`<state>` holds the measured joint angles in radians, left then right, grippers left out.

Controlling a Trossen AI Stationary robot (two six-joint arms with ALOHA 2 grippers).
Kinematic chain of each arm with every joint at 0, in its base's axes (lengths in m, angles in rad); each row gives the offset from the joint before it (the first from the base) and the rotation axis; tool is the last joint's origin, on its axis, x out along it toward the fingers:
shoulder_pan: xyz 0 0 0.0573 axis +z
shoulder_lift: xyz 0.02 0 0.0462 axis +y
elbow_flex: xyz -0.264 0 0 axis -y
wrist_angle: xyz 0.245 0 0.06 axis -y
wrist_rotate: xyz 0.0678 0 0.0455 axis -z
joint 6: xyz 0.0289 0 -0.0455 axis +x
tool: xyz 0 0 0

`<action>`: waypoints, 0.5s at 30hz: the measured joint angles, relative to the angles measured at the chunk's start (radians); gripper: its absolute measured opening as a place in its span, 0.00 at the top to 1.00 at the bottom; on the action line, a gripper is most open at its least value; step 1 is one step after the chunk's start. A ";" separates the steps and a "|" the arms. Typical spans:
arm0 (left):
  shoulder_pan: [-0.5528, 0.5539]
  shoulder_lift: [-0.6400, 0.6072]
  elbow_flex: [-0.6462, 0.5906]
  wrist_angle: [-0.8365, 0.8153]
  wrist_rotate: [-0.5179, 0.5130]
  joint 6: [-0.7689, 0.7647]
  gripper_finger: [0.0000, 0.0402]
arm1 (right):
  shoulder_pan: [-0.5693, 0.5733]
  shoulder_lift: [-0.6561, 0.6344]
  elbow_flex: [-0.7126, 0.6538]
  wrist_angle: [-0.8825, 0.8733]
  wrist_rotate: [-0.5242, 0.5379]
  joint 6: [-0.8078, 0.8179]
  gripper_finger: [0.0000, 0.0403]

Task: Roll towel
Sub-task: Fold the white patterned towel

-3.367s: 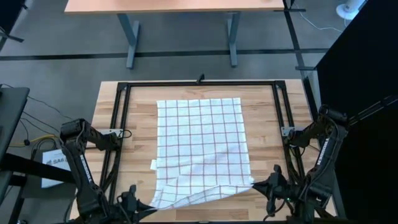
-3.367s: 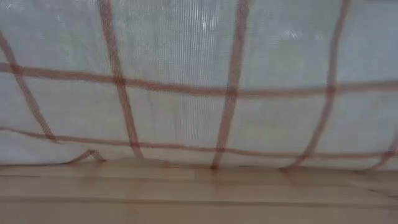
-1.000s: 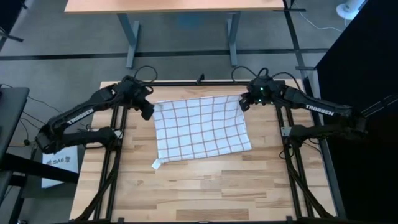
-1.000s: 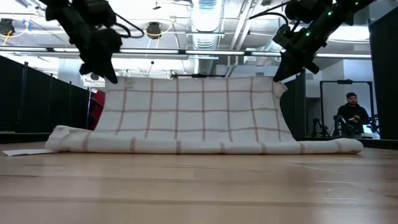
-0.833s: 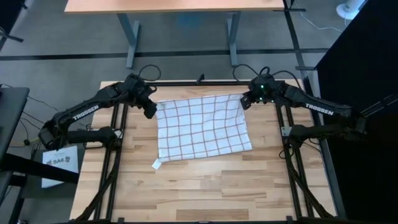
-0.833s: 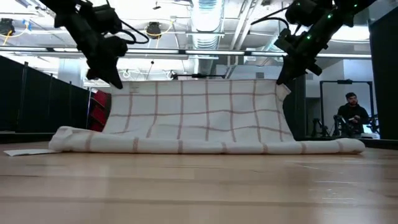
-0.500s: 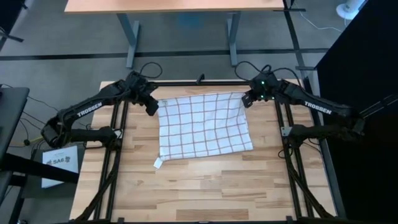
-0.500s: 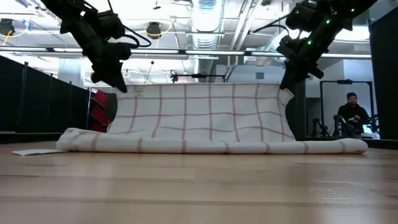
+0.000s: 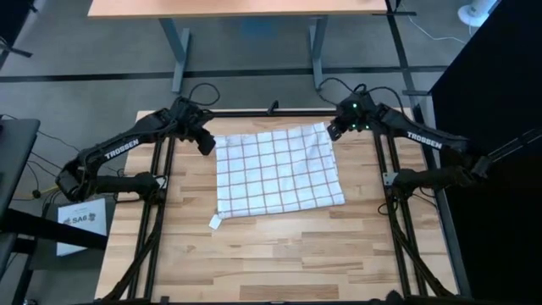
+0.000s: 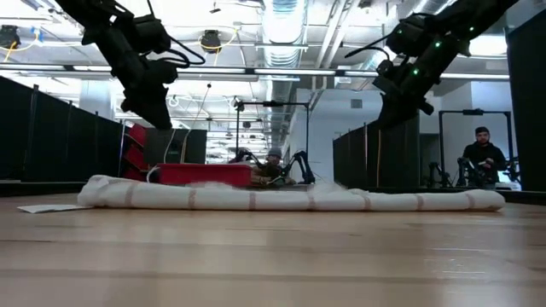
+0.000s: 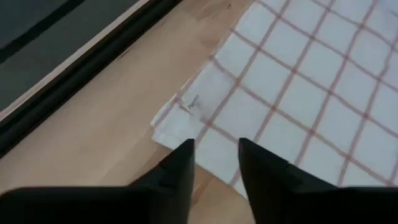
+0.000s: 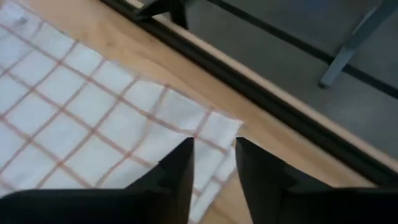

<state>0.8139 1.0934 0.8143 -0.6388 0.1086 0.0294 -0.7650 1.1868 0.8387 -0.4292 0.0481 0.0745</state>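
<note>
Lying folded flat in the middle of the worktop (image 9: 279, 246) and not yet rolled, the towel (image 9: 275, 172) has both far corners free, the left pincer (image 9: 206, 145) and right pincer (image 9: 335, 129) hovering open, empty, just above them.

You see the towel (image 9: 277, 171) as white cloth crossed by a reddish-brown grid of thin check lines, with a small white tag (image 9: 213, 224) at one corner. It lies on the light, wood-grained table (image 9: 279, 254), edged by a black frame (image 9: 271, 113). Note the dark arms, the right arm (image 9: 412, 136) lettered in white.
</note>
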 joint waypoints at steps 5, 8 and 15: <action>-0.029 -0.026 0.008 -0.002 0.030 -0.047 0.63 | -0.002 -0.063 0.011 -0.054 -0.078 -0.020 0.64; -0.064 -0.036 0.008 -0.011 0.057 -0.088 0.62 | -0.005 -0.055 -0.002 -0.108 -0.103 0.014 0.63; -0.136 -0.032 0.002 -0.040 0.059 -0.101 0.62 | -0.040 0.049 -0.013 0.024 -0.105 0.030 0.64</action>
<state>0.6781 1.0618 0.8165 -0.6784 0.1673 -0.0719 -0.8047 1.2359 0.8255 -0.4051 -0.0570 0.1043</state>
